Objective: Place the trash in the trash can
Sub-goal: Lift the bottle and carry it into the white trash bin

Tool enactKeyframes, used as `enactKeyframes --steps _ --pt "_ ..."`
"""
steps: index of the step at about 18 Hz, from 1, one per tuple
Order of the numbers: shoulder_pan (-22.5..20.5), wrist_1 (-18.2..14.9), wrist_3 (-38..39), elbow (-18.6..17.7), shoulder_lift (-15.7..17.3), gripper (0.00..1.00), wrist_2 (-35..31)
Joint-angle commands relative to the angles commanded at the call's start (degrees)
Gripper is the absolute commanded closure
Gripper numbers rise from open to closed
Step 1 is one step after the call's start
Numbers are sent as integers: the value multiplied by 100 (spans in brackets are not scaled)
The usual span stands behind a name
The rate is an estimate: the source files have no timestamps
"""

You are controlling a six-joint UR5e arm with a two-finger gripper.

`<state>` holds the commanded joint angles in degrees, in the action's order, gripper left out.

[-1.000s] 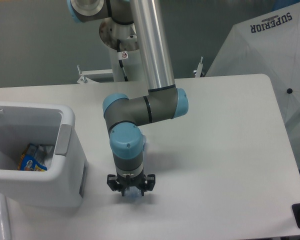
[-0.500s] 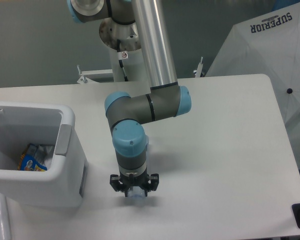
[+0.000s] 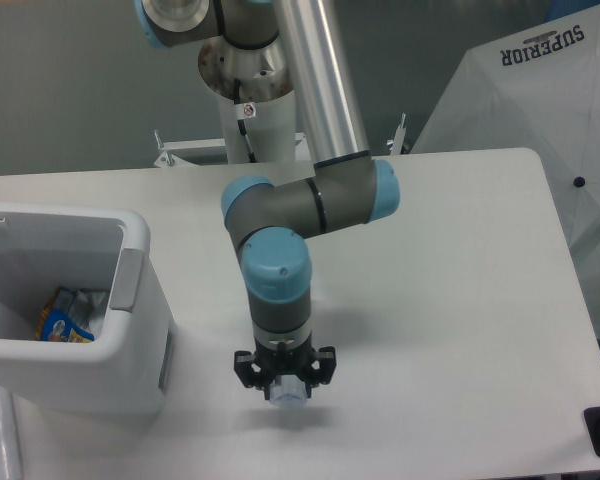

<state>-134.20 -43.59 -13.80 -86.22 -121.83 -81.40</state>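
Gripper [image 3: 285, 385] on the grey-and-blue arm points straight down over the white table [image 3: 460, 300], with one small clear-bluish plastic thing [image 3: 288, 392] between its black fingers, looks clamped on it.

One white boxy plastic trash can [image 3: 130, 340] sits off to the side, well apart from the gripper. Inside it there's one blue-and-orange snack packet [image 3: 62, 318]. Can't really tell if the held thing is the bottle, it's mostly hidden.

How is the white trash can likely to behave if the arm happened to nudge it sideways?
The trash can looks like thin plastic holding only a snack packet and a few other bits of trash, so it is probably light and would slide on the smooth table. Its wide, boxy base makes tipping unlikely.
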Motion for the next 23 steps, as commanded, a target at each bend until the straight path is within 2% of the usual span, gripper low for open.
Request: enactKeyframes --steps 2,4,9,11,15,23 --pt "-114 0 44 88 263 44 185" --pt "-185 9 167 254 379 44 440" --pt "-326 9 878 1273 335 44 1003" --pt "-378 9 932 1476 378 44 1248" --pt "-387 18 1054 1678 405 44 1513" --pt "-361 44 1845 1749 1055 44 2022"
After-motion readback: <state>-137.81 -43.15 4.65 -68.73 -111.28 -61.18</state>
